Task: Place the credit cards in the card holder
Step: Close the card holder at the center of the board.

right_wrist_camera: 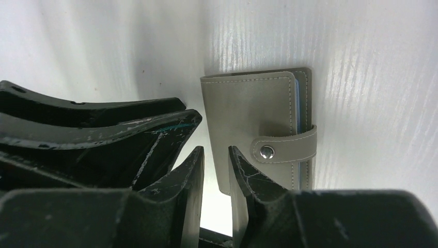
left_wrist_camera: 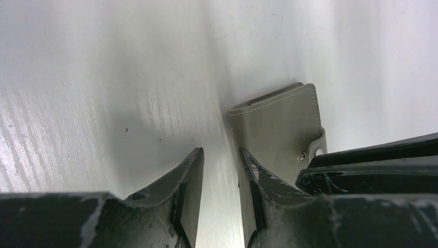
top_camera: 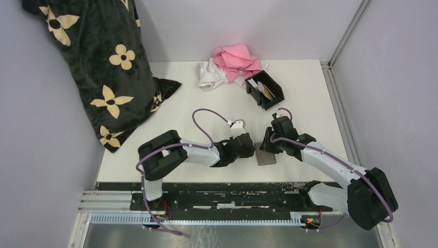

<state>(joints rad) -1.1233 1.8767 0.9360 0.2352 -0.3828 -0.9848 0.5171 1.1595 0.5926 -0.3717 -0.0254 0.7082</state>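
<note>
The black card holder [top_camera: 272, 96] stands at the back right, with a white card [top_camera: 254, 82] and a tan card [top_camera: 268, 91] standing in it. A closed grey wallet [top_camera: 266, 157] lies on the table between my grippers, its snap strap unfastened. A light blue card edge [right_wrist_camera: 298, 103] shows inside it. My left gripper [top_camera: 252, 148] [left_wrist_camera: 221, 151] is narrowly open and empty, just left of the wallet [left_wrist_camera: 279, 124]. My right gripper [top_camera: 266, 141] [right_wrist_camera: 216, 150] is narrowly open and empty, low by the wallet's [right_wrist_camera: 248, 108] left edge.
Pink [top_camera: 236, 58] and white cloths [top_camera: 211, 76] lie crumpled at the back, beside the holder. A black flowered pillow [top_camera: 98, 62] leans at the back left. Walls close in the table on the left, back and right.
</note>
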